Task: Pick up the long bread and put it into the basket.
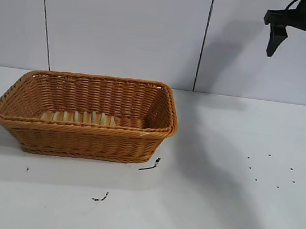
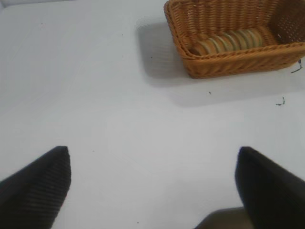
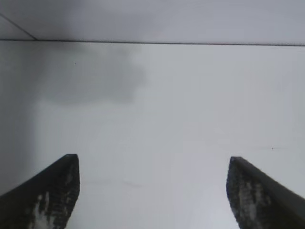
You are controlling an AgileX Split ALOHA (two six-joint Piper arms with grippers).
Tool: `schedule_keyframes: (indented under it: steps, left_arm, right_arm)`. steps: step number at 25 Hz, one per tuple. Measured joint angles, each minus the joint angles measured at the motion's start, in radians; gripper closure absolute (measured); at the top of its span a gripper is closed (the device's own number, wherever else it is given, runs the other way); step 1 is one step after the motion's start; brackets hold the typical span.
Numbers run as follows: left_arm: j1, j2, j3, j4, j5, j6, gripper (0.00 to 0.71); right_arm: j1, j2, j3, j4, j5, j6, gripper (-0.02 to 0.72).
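Note:
The long bread (image 1: 79, 118), tan with pale crosswise ridges, lies inside the orange-brown wicker basket (image 1: 85, 139) at the table's left, against its near wall; it shows again as the long bread (image 2: 228, 42) in the basket (image 2: 238, 62) in the left wrist view. My right gripper (image 1: 298, 52) hangs open and empty high at the upper right, far from the basket; its own view has the right gripper (image 3: 152, 162) over bare table. My left gripper (image 2: 152, 155) stands open with nothing between its fingers, well away from the basket; it is out of the exterior view.
Small dark scraps lie on the white table in front of the basket (image 1: 149, 166) (image 1: 100, 197), and dark specks (image 1: 270, 170) dot the right side. A pale panelled wall (image 1: 125, 26) stands behind the table.

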Motion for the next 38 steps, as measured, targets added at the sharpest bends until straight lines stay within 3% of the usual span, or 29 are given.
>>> schedule_keyframes:
  steps: [4,9,16,22,32,38]
  left_arm:
    - [0.0,0.0,0.0,0.0,0.0,0.0,0.014]
    - [0.0,0.0,0.0,0.0,0.0,0.0,0.014]
    - [0.0,0.0,0.0,0.0,0.0,0.0,0.014]
    - [0.0,0.0,0.0,0.0,0.0,0.0,0.014]
    - [0.0,0.0,0.0,0.0,0.0,0.0,0.014]
    - [0.0,0.0,0.0,0.0,0.0,0.0,0.014]
  right_arm:
    - [0.0,-0.117,0.159,0.006,-0.001,0.0,0.125]
    - [0.0,-0.349,0.509,0.006,-0.002,0.0,0.125]
    - [0.0,-0.808,1.063,0.006,0.0,0.0,0.125]
    - [0.0,-1.289,1.42,0.006,-0.029,0.0,0.125]
    - [0.0,-2.053,1.72,0.006,-0.13,0.0,0.125]
    - [0.001,-2.266,1.78,0.013,-0.164,0.011,0.125]
